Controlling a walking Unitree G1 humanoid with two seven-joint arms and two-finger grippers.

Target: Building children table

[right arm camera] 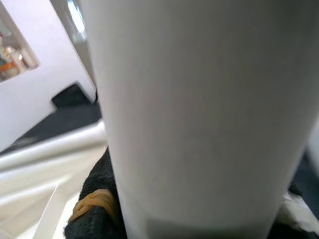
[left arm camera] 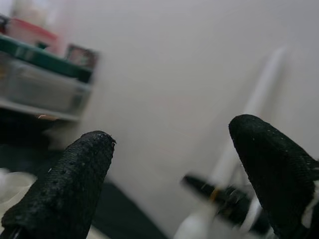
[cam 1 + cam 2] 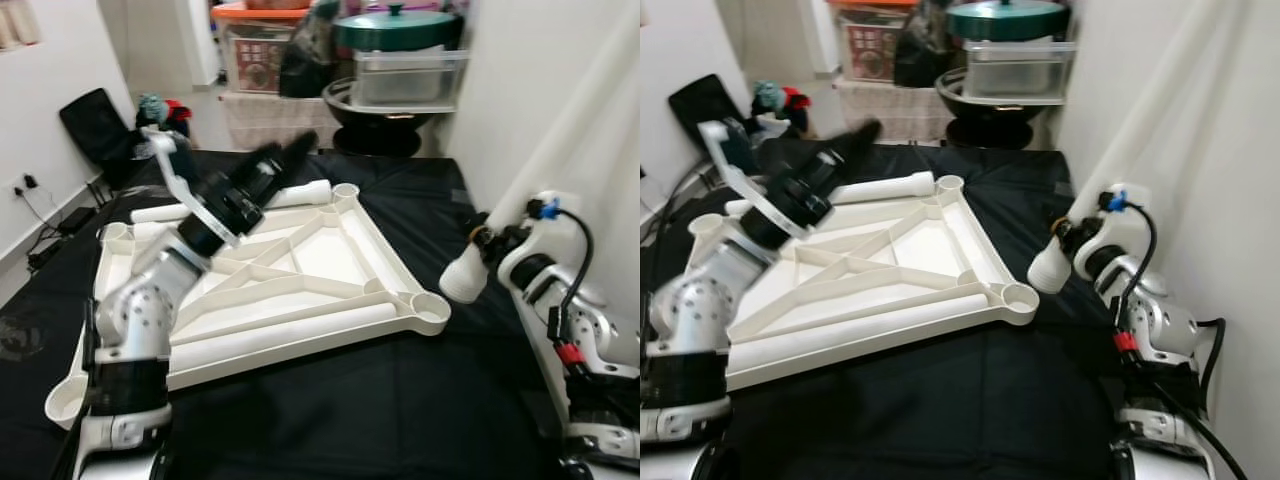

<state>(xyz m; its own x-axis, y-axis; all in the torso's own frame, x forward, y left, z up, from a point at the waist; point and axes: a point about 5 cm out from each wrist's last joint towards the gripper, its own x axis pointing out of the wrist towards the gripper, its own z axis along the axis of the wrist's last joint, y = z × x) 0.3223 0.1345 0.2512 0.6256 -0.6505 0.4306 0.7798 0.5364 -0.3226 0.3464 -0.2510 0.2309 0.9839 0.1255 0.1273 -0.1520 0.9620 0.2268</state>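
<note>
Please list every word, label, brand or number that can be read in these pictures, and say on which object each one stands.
No text can be read here.
Storage box with a red printed panel on the far shelf: the print is too blurred to read.
White table top, white table leg held in the right hand, left hand: no writing shows on them.

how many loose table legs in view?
3: one leg in the right gripper, one along the tabletop's near edge, one at its far edge. Others may be hidden.

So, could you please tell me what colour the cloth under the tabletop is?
Black cloth, clearest in the left eye view.
</note>
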